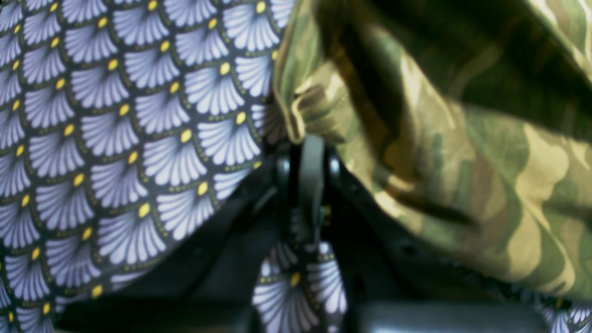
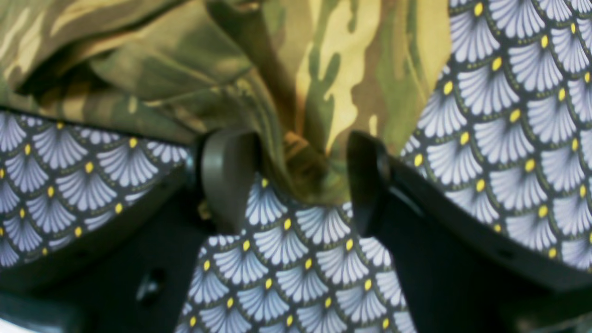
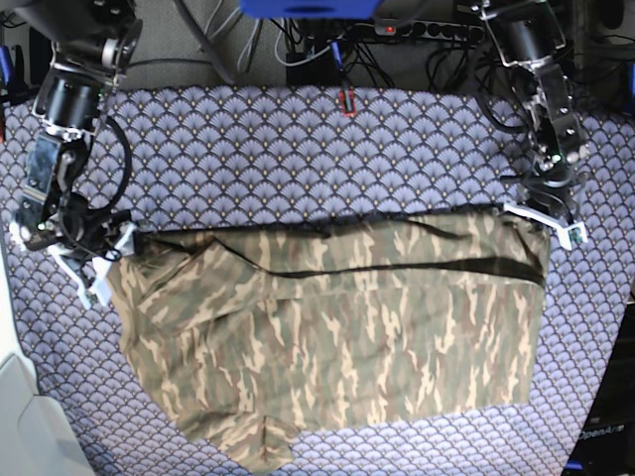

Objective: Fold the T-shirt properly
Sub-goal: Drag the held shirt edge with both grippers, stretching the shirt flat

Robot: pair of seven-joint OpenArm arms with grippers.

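The camouflage T-shirt (image 3: 337, 337) lies spread across the purple scallop-patterned tablecloth (image 3: 298, 159), its upper part folded over along a dark line. My left gripper (image 3: 544, 220) is at the shirt's upper right corner. In the left wrist view it (image 1: 307, 138) is shut on the hem of the shirt (image 1: 462, 162). My right gripper (image 3: 99, 260) is at the shirt's upper left corner. In the right wrist view its fingers (image 2: 226, 175) stand apart, and a bunched tip of the shirt (image 2: 323, 69) sits between them on the tablecloth (image 2: 508, 115).
Cables and a power strip (image 3: 397, 30) run along the table's far edge, with a small red item (image 3: 347, 99) just in front. A white object (image 3: 20, 416) stands at the lower left corner. The table's right edge (image 3: 623, 327) is close to the shirt.
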